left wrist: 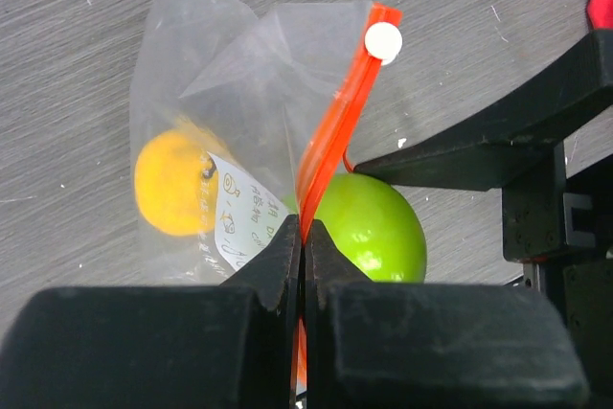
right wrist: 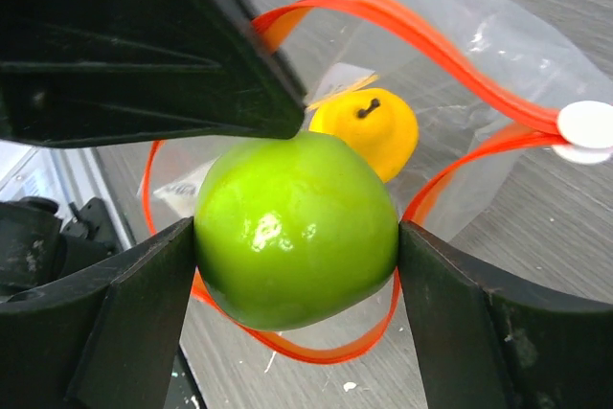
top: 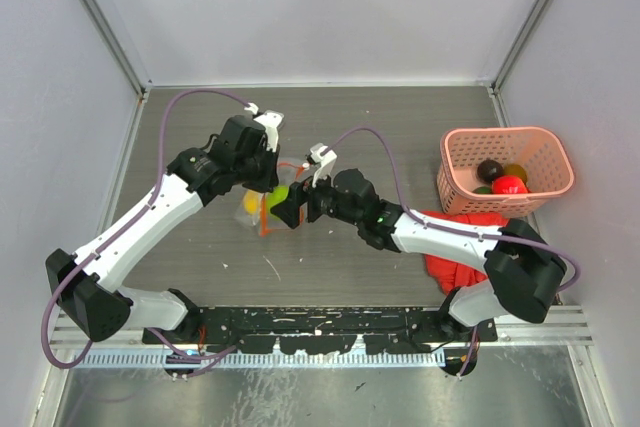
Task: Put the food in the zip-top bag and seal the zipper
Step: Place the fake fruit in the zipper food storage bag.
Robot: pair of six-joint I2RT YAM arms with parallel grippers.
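Observation:
The clear zip-top bag (left wrist: pixel 239 74) lies mid-table with its red-orange zipper (left wrist: pixel 330 141) held open in a loop (right wrist: pixel 421 35). A yellow fruit (left wrist: pixel 168 184) lies inside the bag (right wrist: pixel 378 126). My left gripper (left wrist: pixel 304 237) is shut on the zipper strip and holds the bag's mouth up (top: pixel 262 182). My right gripper (right wrist: pixel 297 246) is shut on a green fruit (right wrist: pixel 292 232) at the bag's mouth (top: pixel 285 205). The green fruit also shows in the left wrist view (left wrist: pixel 378 227). More fruits, dark brown (top: pixel 489 169), olive green and red (top: pixel 509 185), lie in the basket.
A pink lattice basket (top: pixel 505 142) stands at the right of the table. A red cloth (top: pixel 455 247) lies below it, partly under my right arm. Grey walls close in the table on three sides.

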